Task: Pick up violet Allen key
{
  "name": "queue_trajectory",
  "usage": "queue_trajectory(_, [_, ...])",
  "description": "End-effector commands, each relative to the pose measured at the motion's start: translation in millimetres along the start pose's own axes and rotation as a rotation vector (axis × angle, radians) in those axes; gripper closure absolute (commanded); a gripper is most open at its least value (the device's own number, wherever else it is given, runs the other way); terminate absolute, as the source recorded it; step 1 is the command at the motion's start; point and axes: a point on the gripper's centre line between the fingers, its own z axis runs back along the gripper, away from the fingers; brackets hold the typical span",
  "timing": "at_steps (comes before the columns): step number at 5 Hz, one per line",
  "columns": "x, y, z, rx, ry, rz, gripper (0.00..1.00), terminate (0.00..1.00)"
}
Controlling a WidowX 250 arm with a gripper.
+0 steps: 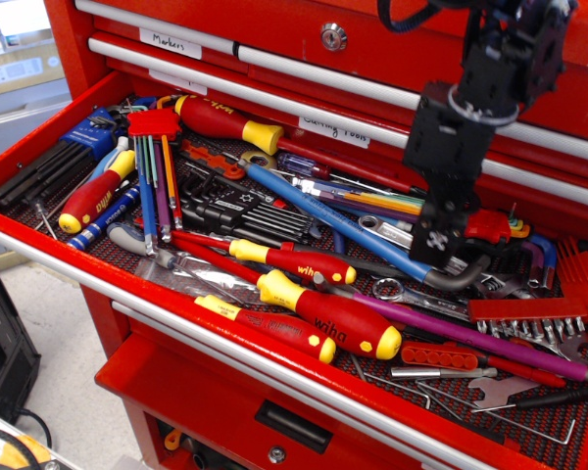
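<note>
The violet Allen key (470,336) lies in the open red tool drawer (39,250), at the front right. Its glossy shaft runs from beside the yellow tip of a big red screwdriver (323,318) towards the right edge, and its far end is hidden among other tools. My black gripper (436,250) hangs fingers down over the right middle of the drawer, just above the bent end of the long blue Allen key (343,220) and behind the violet shaft. I see it side-on, one finger behind the other. It holds nothing.
The drawer is crowded with red-and-yellow screwdrivers (289,262), a blue-holder hex key set (88,132), red-holder coloured key sets (155,122), wrenches (412,245) and bits (529,323). Closed red drawers (274,54) rise behind.
</note>
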Motion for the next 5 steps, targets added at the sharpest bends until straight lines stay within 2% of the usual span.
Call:
queue_trajectory(1, [0,0,-6,-0.065,0.017,0.087,0.00,0.00])
queue_trajectory(3, [10,16,-35,-0.117,0.024,0.118,0.00,0.00])
queue_trajectory(4, [15,17,-50,-0.151,0.081,0.130,0.00,0.00])
queue_trajectory(5, [10,15,-53,-0.161,0.139,0.134,0.00,0.00])
